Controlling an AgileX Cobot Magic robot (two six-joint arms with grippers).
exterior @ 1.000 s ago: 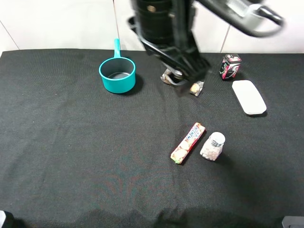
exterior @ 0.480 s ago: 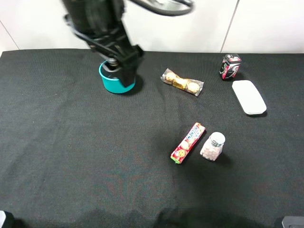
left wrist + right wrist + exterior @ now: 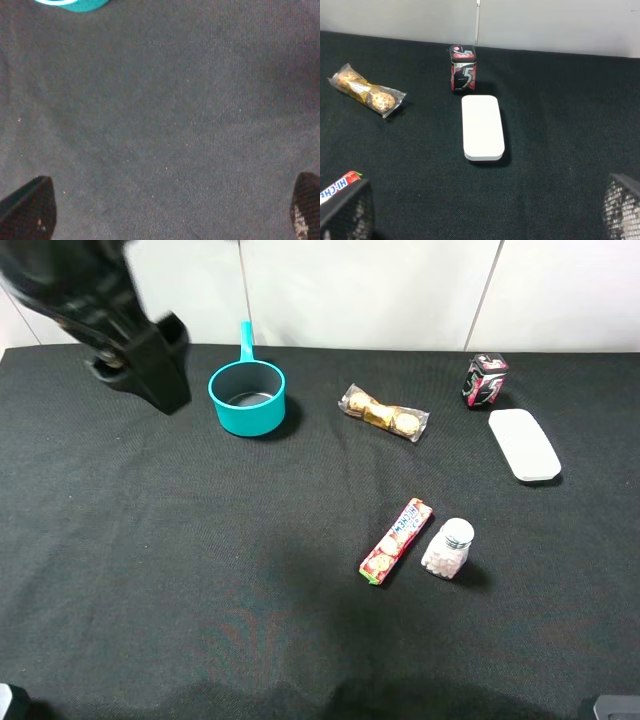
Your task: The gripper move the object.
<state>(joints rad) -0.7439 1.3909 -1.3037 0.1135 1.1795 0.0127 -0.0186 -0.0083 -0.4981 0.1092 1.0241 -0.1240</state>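
The object, a small clear bottle [image 3: 447,548] with a silver cap and pale candies inside, stands upright on the black cloth right of centre, beside a red candy roll [image 3: 396,540]. Neither wrist view shows it. My left gripper [image 3: 137,373] hovers blurred at the far back left, left of the teal pot and far from the bottle. In the left wrist view the left gripper [image 3: 167,212] is open, fingertips wide apart over bare cloth. The right gripper [image 3: 485,210] is also open and empty, its fingertips [image 3: 347,210] at the picture's lower corners.
A teal saucepan [image 3: 247,397] sits at the back left. A chocolate pack [image 3: 384,413], a dark pink-patterned can [image 3: 485,379] and a white flat case [image 3: 523,444] lie at the back right. The right wrist view shows the can [image 3: 463,68], case [image 3: 482,127] and chocolates [image 3: 366,90].
My left arm has swung from the back centre over the chocolates leftward past the teal saucepan to the far left. Nothing on the cloth has moved.
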